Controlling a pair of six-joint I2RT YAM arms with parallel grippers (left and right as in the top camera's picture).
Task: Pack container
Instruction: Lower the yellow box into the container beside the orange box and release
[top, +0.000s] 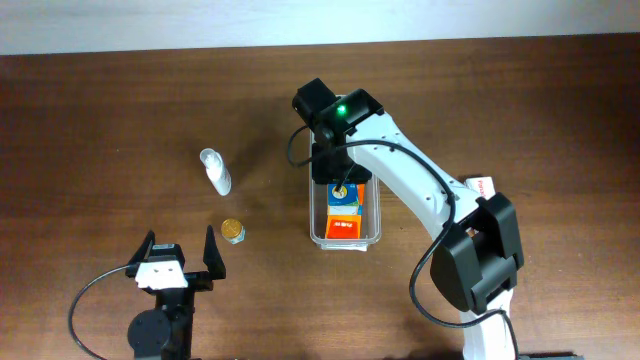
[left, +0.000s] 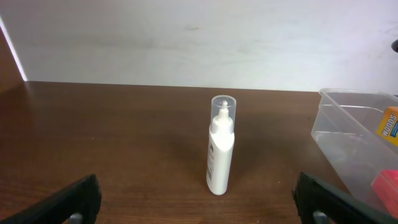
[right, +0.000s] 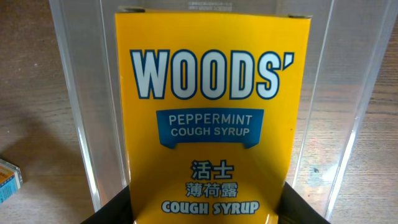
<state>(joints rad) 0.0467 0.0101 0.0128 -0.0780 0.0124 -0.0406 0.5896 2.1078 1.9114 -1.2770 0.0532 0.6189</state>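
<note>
The container (top: 316, 236), a long clear plastic bin, stands in the middle of the table and shows at the right of the left wrist view (left: 348, 118). My right gripper (top: 339, 176) hangs over its far half, shut on a yellow Woods' cough syrup box (right: 211, 112) that sits between the clear walls (right: 87, 124). From overhead this box (top: 345, 196) shows just below the wrist. An orange-red box (top: 347, 229) lies at the bin's near end. My left gripper (top: 183, 252) stands wide open near the front left edge, with nothing between its fingers (left: 68, 202).
A white bottle with a clear cap (top: 215, 172) stands left of the bin, straight ahead of the left gripper (left: 221, 146). A small gold round tin (top: 233, 231) sits near it. Another small box (top: 483, 186) lies by the right arm.
</note>
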